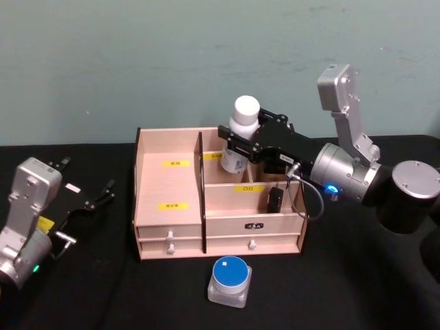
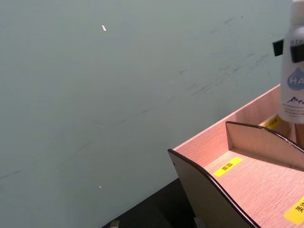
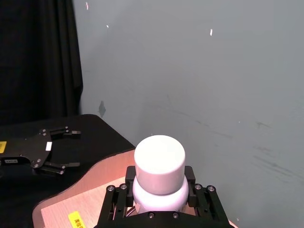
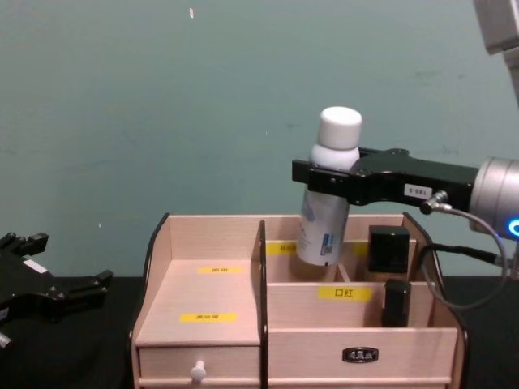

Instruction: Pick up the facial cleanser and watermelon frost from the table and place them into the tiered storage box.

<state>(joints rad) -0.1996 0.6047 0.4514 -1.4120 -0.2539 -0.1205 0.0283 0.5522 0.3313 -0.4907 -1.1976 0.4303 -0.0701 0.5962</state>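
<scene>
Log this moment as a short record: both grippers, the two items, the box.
right gripper: shut on the facial cleanser, over the rear of the tiered storage box
facial cleanser: white-capped bottle, slightly tilted, base below the box rim in a rear compartment; whether it rests on the floor cannot be told
left gripper: open, idle, left of the box
blue-lidded jar: on the table in front of the drawers, apart from both grippers
items released in box: none yet

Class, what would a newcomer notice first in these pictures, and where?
The right claw grips a white-capped facial cleanser bottle, slightly tilted, over the back compartment of the tiered storage box. A blue-lidded jar sits on the table before the drawers. The left claw rests open, far left.
</scene>
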